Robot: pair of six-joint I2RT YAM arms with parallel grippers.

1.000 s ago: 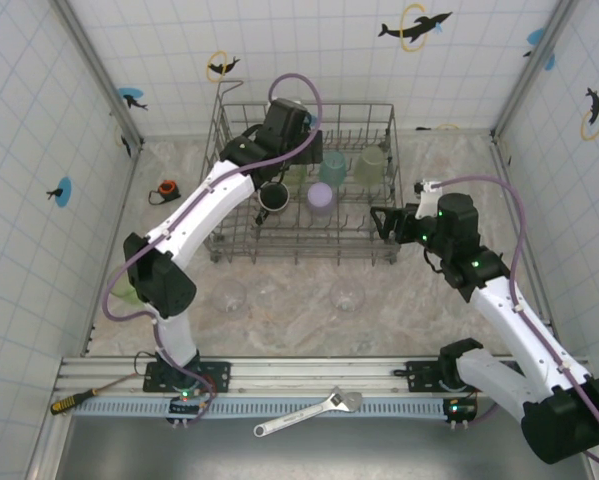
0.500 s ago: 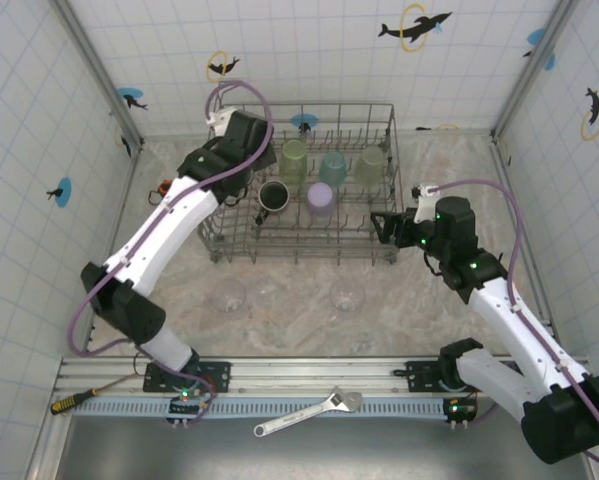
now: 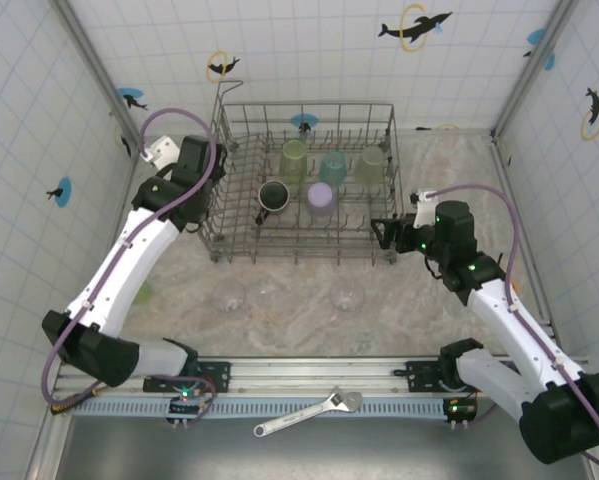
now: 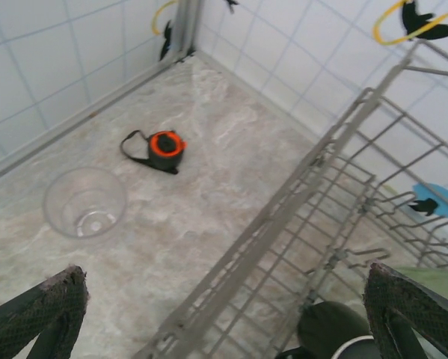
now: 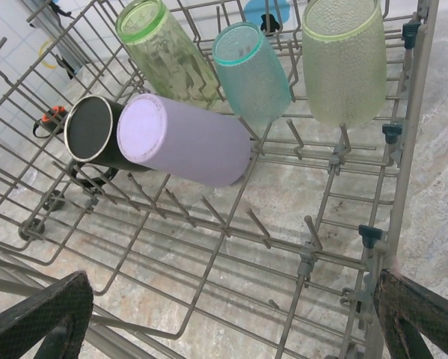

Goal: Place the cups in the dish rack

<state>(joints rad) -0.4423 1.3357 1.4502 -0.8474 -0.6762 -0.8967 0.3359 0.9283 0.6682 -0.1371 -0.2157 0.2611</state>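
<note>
1. swinging my left end effector (image 4: 224,321) out from over the dish rack (image 3: 304,255), i now hang above the table (image 3: 409,300) to the rack's left, jaws released and empty.
2. my right end effector (image 5: 227,318) has barely shifted. it is spread wide, holding nothing, at the rack's right front corner.
3. five cups sit among the tines: black cup (image 5: 93,131), lavender cup (image 5: 182,138), green cup (image 5: 167,52), teal cup (image 5: 250,67), pale green cup (image 5: 342,60).
4. i judge that a drop-off is finished. the clear cup (image 4: 85,202) near the tape measure (image 4: 166,146) looks next, and three clear cups (image 3: 347,293) wait in front of the rack.
5. the table is mottled beige. white tiled walls with fish stickers (image 3: 415,25) close three sides.
</note>
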